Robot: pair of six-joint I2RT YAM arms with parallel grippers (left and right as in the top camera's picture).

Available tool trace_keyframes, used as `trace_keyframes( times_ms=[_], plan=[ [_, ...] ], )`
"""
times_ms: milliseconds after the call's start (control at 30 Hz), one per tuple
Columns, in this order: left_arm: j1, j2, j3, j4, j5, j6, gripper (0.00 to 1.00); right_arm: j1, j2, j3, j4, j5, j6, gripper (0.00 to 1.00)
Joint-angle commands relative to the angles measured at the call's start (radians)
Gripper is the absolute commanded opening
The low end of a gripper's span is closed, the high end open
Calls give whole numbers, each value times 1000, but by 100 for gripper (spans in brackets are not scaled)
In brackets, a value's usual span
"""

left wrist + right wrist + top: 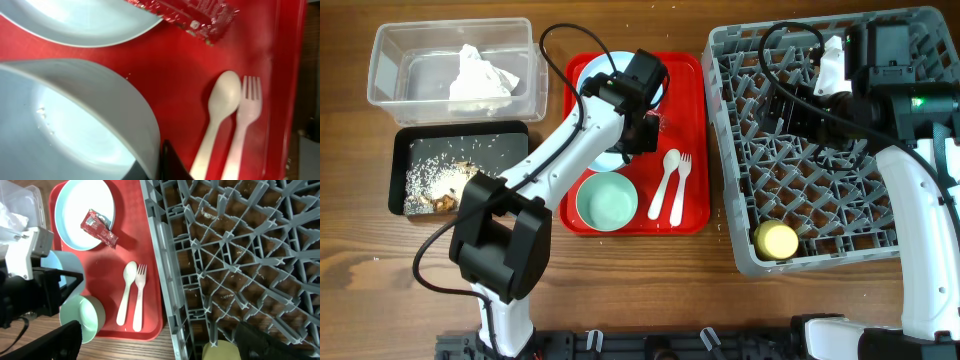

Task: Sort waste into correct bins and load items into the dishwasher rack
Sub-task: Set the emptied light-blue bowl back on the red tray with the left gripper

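Left fingers [172, 170] pinch the rim of the pale blue round plastic bowl [75, 125], right fingers [45, 340] gape empty over the grey plastic grid rack [225, 255]; this thin grip may slip, dropping the bowl on the white plastic spoon [220, 110] beside them.

The red tray [190, 90] is smooth, glossy plastic; the wrapper [192, 12] is crinkled, shiny film. The spoon [220, 107] and fork [247, 107] are matt white plastic. The pale blue bowl [75, 120] has a smooth, soft sheen. The rack [225, 255] is dull grey plastic, the desk [360, 270] grained wood, the napkin [480, 78] crumpled paper.
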Motion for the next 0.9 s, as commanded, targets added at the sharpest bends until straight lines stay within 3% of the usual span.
trace_keyframes(
  times_ms=[0,67,200,300,367,467,567,733,867],
  plan=[
    [-2,26,-45,4,-43,-11,18,-2,8,13,-2,-10,-20,100],
    [-2,26,-45,23,-43,-11,29,-2,8,13,-2,-10,-20,99],
    [-2,25,-10,33,-34,-12,39,-2,8,13,-1,-10,-19,99],
    [1,23,102,53,-27,-31,70,-2,8,13,-1,-10,-19,99],
    [4,24,133,152,-27,-34,81,-2,8,13,-2,-10,-19,100],
    [21,69,133,320,-61,-146,80,-2,8,13,-2,-10,-19,100],
    [32,147,133,382,-66,-260,80,-2,8,13,-2,-10,-19,99],
    [32,209,132,332,-170,-423,80,-2,8,13,-6,-10,-20,100],
    [36,262,131,341,-177,-483,72,-2,8,13,-6,-10,-21,100]
  ],
)
